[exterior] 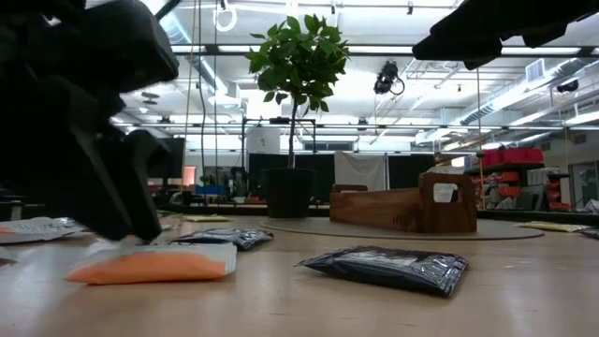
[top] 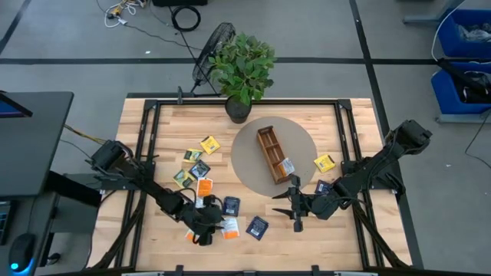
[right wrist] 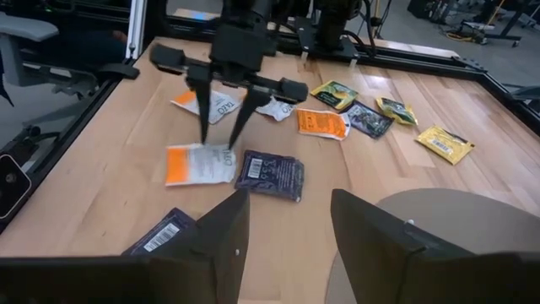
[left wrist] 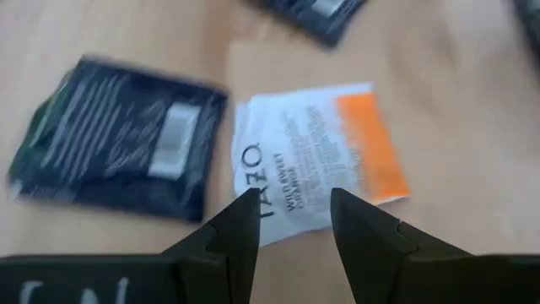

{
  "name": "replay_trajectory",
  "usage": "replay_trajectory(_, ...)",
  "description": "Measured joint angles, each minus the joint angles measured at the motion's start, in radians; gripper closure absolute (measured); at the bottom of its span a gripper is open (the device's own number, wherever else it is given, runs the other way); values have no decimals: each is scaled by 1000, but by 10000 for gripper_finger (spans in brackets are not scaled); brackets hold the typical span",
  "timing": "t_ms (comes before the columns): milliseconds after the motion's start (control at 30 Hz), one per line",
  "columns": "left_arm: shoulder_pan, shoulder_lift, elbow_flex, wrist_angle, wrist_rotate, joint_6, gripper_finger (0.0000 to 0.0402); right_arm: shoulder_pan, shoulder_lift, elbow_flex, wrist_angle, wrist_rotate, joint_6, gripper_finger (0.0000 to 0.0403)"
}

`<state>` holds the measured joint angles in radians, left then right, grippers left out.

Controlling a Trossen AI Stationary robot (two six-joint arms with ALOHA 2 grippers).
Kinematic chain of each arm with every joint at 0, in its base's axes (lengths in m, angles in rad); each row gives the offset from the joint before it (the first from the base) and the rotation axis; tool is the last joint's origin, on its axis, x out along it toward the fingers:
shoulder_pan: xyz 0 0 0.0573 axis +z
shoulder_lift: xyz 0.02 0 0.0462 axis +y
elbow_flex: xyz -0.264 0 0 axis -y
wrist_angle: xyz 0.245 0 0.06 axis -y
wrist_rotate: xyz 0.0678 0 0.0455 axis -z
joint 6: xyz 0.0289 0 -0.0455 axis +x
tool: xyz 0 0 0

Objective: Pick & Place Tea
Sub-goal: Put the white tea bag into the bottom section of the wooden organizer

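The table (top: 153,138) is a light wood top in a black frame, with a round grey mat (top: 249,169) right of centre. A potted plant (top: 242,67) stands at the far edge. On the mat lies the long wooden tray (top: 273,153), set on a slant, with one white-labelled sachet at its near end.

The left arm reaches in low from the left; the left gripper (left wrist: 292,203) hangs right over an orange-and-white sachet (left wrist: 316,160) near the front edge, fingers apart, tips either side of its white end. Whether the tips touch it cannot be told. A navy sachet (left wrist: 118,152) lies just beside it.

The right gripper (right wrist: 283,211) hovers near the mat's front edge, fingers apart, holding nothing.

The rest of the tea is loose on the wood: a cluster left of the mat of yellow (top: 209,144), green-and-black (top: 200,169) and orange (top: 204,186) sachets, navy ones (top: 257,227) near the front, and one yellow sachet (top: 324,162) right of the mat.
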<state>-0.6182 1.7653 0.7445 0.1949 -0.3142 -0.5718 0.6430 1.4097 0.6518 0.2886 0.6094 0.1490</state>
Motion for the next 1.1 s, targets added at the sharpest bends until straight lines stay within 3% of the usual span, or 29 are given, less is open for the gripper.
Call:
replay_trajectory(133, 6, -2, 4, -81, -43, -80, 250, 0, 0, 0, 0, 0, 0, 225)
replay_trajectory(367, 8, -2, 3, -83, -51, -89, 250, 0, 0, 0, 0, 0, 2, 225)
replay_trajectory(800, -8, 1, 129, -159, -64, 67, 250, 0, 0, 0, -6, -1, 8, 225)
replay_trajectory(933, -8, 1, 130, -304, -112, -7, 250, 0, 0, 0, -10, -1, 12, 225)
replay_trajectory(1100, -7, 1, 130, -311, -132, -45, 250, 0, 0, 0, -14, -1, 14, 225)
